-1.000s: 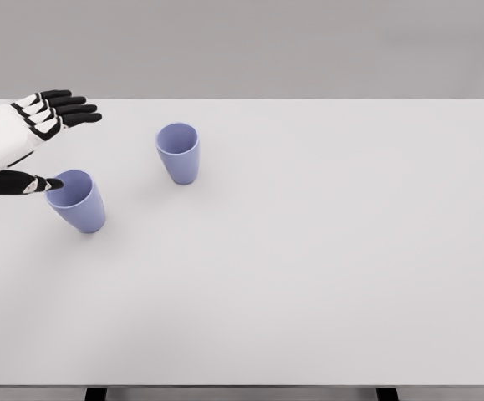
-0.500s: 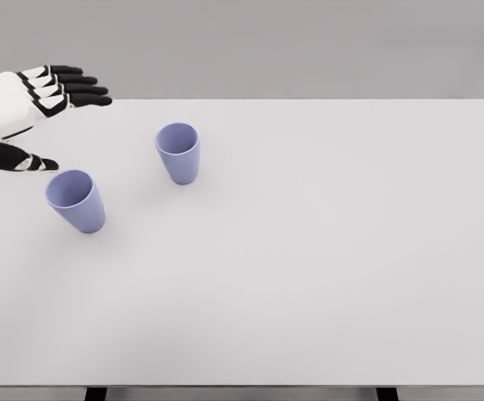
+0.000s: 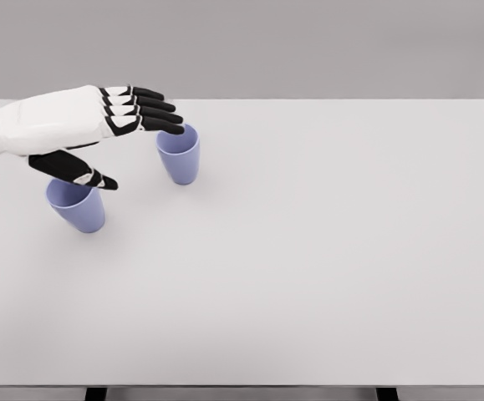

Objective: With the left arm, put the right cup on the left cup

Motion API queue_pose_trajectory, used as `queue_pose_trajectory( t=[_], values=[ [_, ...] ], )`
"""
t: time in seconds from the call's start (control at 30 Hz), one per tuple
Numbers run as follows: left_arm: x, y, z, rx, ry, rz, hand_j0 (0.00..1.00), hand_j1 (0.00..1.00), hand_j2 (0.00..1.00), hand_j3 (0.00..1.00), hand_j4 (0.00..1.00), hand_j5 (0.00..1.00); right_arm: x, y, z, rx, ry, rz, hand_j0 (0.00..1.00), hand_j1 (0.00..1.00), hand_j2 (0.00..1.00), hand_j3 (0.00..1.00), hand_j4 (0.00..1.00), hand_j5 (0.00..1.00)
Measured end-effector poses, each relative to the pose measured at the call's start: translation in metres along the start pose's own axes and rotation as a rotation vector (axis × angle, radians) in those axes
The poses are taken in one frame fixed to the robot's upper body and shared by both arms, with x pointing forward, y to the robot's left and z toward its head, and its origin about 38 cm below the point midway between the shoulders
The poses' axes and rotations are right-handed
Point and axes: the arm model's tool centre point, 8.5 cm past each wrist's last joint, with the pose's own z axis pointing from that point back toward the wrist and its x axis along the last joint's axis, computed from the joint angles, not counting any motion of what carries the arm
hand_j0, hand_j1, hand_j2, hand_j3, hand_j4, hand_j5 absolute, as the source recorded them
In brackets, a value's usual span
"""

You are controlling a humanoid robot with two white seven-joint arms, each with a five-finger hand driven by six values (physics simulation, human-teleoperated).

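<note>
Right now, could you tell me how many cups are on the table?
2. The left cup stands near the table's left edge, partly covered by the left hand. The right cup stands farther back and to its right, under the fingertips.

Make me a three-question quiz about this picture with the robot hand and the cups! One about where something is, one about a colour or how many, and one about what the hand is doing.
1. Where is the left hand?
A. Reaching over the table toward the right cup
B. Resting by the table's right edge
C. Inside the left cup

2. How many cups are there?
A. One
B. Two
C. Four

3. What are the hand's fingers doing?
A. Squeezing a cup
B. Making a fist
C. Stretched open, holding nothing

Answers:
1. A, its fingertips are at that cup's rim.
2. B, two blue-purple cups stand upright, apart.
3. C, the fingers are straight with the thumb apart.
</note>
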Motion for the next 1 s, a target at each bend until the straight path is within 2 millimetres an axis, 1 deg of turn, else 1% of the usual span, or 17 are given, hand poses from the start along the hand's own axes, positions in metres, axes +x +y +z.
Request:
queue_pose_trajectory(
  t=[0.2, 0.33, 0.37, 0.4, 0.47, 0.6, 0.83, 1.0],
  values=[
    [-0.018, -0.007, -0.008, -0.003, 0.143, 0.147, 1.00, 1.00, 1.00, 1.00, 1.00, 1.00, 0.000, 0.000, 0.000, 0.000, 0.000, 0.000, 1.00, 1.00, 1.00, 1.00, 1.00, 1.00],
    [-0.026, -0.003, -0.010, 0.013, 0.210, 0.244, 1.00, 1.00, 1.00, 1.00, 1.00, 1.00, 0.000, 0.000, 0.000, 0.000, 0.000, 0.000, 1.00, 1.00, 1.00, 1.00, 1.00, 1.00],
    [-0.028, -0.007, -0.011, 0.008, 0.222, 0.272, 1.00, 1.00, 1.00, 1.00, 1.00, 1.00, 0.000, 0.000, 0.000, 0.000, 0.000, 0.000, 1.00, 1.00, 1.00, 1.00, 1.00, 1.00],
    [-0.029, -0.005, -0.013, 0.009, 0.229, 0.288, 1.00, 1.00, 1.00, 1.00, 1.00, 1.00, 0.000, 0.000, 0.000, 0.000, 0.000, 0.000, 1.00, 1.00, 1.00, 1.00, 1.00, 1.00],
    [-0.032, -0.013, -0.017, -0.002, 0.246, 0.352, 1.00, 1.00, 1.00, 1.00, 1.00, 1.00, 0.000, 0.000, 0.000, 0.000, 0.000, 0.000, 1.00, 1.00, 1.00, 1.00, 1.00, 1.00],
    [-0.041, -0.020, -0.026, 0.011, 0.283, 0.469, 1.00, 1.00, 1.00, 1.00, 1.00, 1.00, 0.000, 0.000, 0.000, 0.000, 0.000, 0.000, 1.00, 1.00, 1.00, 1.00, 1.00, 1.00],
    [-0.057, -0.020, -0.030, 0.057, 0.304, 0.619, 1.00, 1.00, 1.00, 1.00, 1.00, 1.00, 0.000, 0.000, 0.000, 0.000, 0.000, 0.000, 1.00, 1.00, 1.00, 1.00, 1.00, 1.00],
    [-0.069, -0.031, -0.039, 0.077, 0.323, 0.726, 1.00, 1.00, 1.00, 1.00, 1.00, 1.00, 0.000, 0.000, 0.000, 0.000, 0.000, 0.000, 1.00, 1.00, 1.00, 1.00, 1.00, 1.00]
  ],
)
